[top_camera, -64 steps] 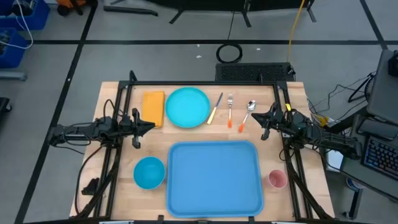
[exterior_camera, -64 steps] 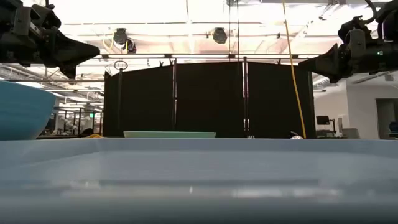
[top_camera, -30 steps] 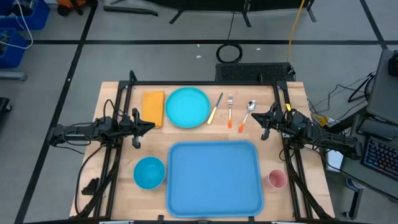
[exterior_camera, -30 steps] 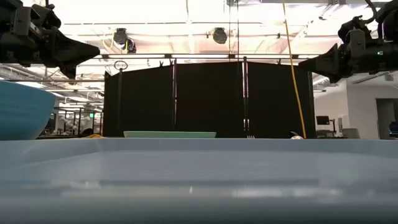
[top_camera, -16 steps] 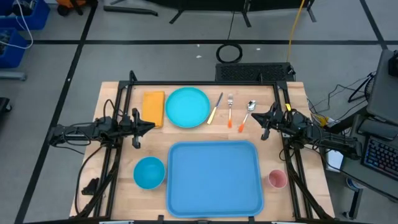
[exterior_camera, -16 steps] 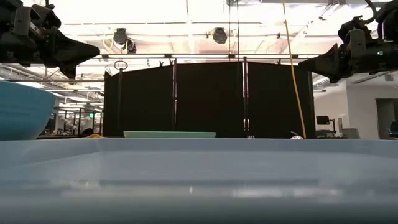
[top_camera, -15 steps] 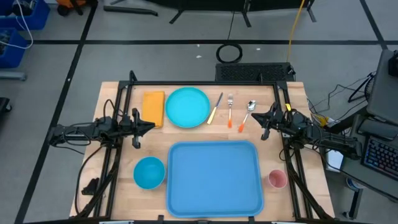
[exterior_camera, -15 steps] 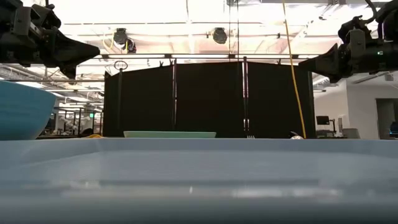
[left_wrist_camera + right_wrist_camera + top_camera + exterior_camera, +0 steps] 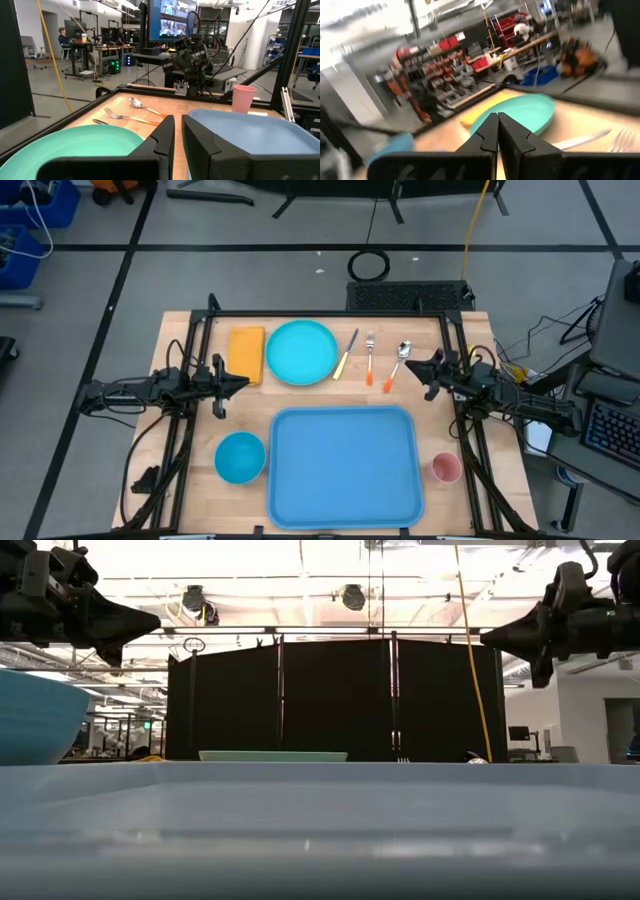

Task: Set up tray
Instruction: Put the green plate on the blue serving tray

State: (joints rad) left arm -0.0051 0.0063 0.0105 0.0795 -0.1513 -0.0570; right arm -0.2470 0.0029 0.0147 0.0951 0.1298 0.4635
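The large blue tray (image 9: pixel 345 465) lies flat on the near middle of the table, with nothing on it. My left gripper (image 9: pixel 245 383) hovers shut above the table, left of the tray's far-left corner, pointing right. My right gripper (image 9: pixel 411 367) hovers shut near the tray's far-right corner, beside the spoon (image 9: pixel 399 360), pointing left. In the low view both grippers, left (image 9: pixel 158 618) and right (image 9: pixel 483 638), hang well above the tray's rim (image 9: pixel 320 772). In the left wrist view the left gripper (image 9: pixel 178 131) shows its fingers close together, and the right wrist view shows the same of the right gripper (image 9: pixel 498 127).
Along the far edge lie an orange-yellow napkin (image 9: pixel 246 353), a round turquoise plate (image 9: pixel 301 352), a knife (image 9: pixel 346 354), a fork (image 9: pixel 370 358) and the spoon. A blue bowl (image 9: pixel 240 457) stands left of the tray and a pink cup (image 9: pixel 445 469) right of it.
My right gripper has started moving: it has rolled about its wrist and stayed in about the same place, still shut. My left gripper and all the objects have stayed where they were.
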